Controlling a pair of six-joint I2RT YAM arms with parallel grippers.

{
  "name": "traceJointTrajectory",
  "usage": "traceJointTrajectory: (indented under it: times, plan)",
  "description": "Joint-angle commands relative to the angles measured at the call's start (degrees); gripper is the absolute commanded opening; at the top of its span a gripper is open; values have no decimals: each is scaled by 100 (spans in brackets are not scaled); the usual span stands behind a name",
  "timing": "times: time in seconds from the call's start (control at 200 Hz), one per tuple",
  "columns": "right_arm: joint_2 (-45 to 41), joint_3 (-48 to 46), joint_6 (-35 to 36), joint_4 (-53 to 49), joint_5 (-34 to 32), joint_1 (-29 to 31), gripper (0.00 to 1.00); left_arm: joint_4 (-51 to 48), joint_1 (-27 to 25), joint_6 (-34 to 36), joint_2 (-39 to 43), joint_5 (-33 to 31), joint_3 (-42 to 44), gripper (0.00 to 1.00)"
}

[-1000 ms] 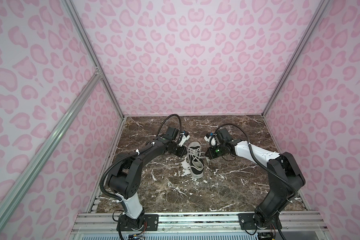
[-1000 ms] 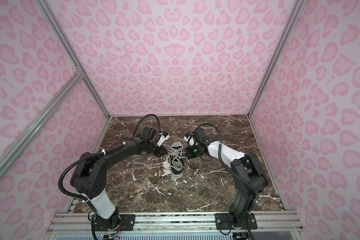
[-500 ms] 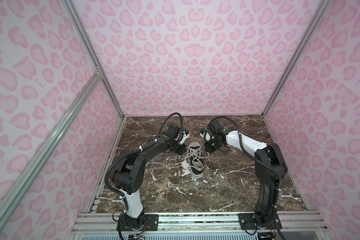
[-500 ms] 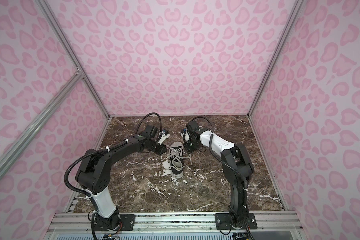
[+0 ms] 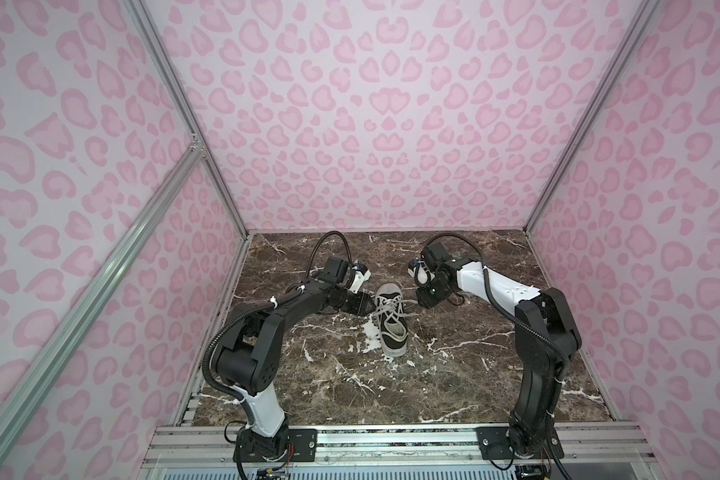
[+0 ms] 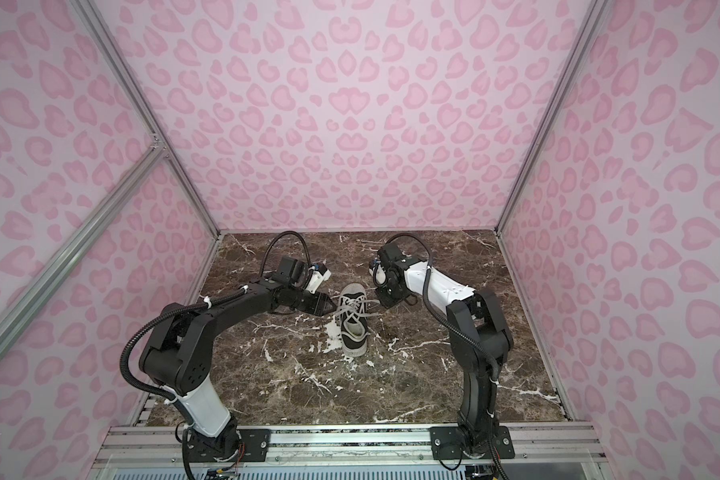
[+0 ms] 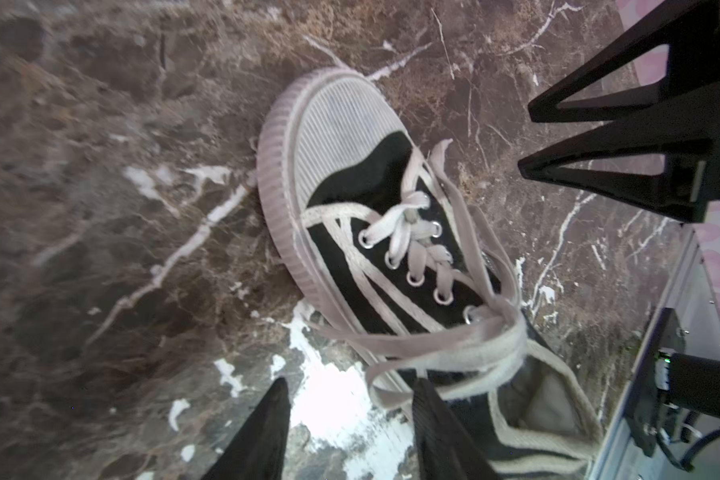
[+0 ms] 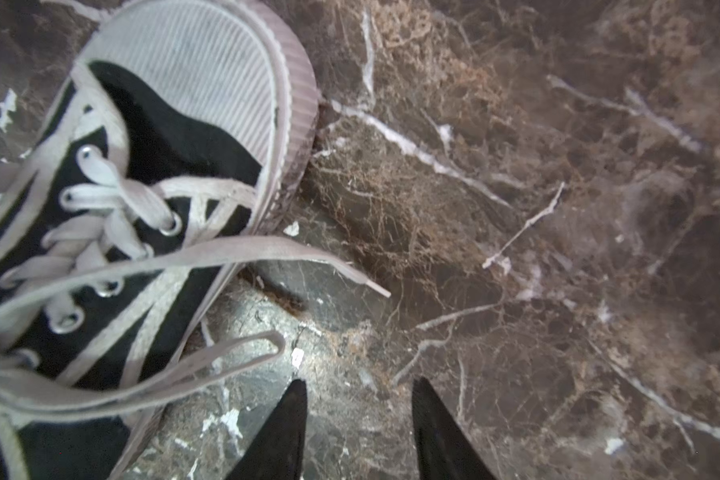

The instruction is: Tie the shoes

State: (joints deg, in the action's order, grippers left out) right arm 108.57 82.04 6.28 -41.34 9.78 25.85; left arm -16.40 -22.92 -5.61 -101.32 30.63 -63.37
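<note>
The shoe (image 5: 391, 322) lies in the middle of the bench (image 5: 454, 374) between the two arms. Its laces (image 7: 454, 345) are gathered in what looks like a slack bow, with loops drooping off both sides. The left gripper (image 7: 352, 382) is released with nothing between its jaws, though one finger (image 7: 437, 424) sits against a loop. The right gripper (image 8: 360, 380) is likewise released, over bare bench. The likely hazards are that finger snagging the loop as it retreats and pulling the bow apart, or a tug dragging the unheld shoe sideways.

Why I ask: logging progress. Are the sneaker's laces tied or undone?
Apparently tied, loosely: the laces knot at the top eyelets of the sneaker, a loop draping off each side.
</note>
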Motion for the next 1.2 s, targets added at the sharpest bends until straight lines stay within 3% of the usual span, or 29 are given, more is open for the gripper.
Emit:
traceJointTrajectory:
  times: [0.0,0.38,0.56,0.615,1.195]
  plan:
    - [-153,-149,-198,169,366,-4,44,395,22,-294,38,497,180,51]
    - [-332,-248,-373,188,665,-1,44,862,24,-565,-79,621,302,44]
    - [-389,-329,-424,206,728,-9,44,873,24,-633,-257,827,171,38]
    - [-386,-348,-431,206,751,-14,44,908,24,-668,-250,863,193,31]
    - [-469,-487,-497,276,885,-9,44,1498,22,-1305,-187,468,406,34]
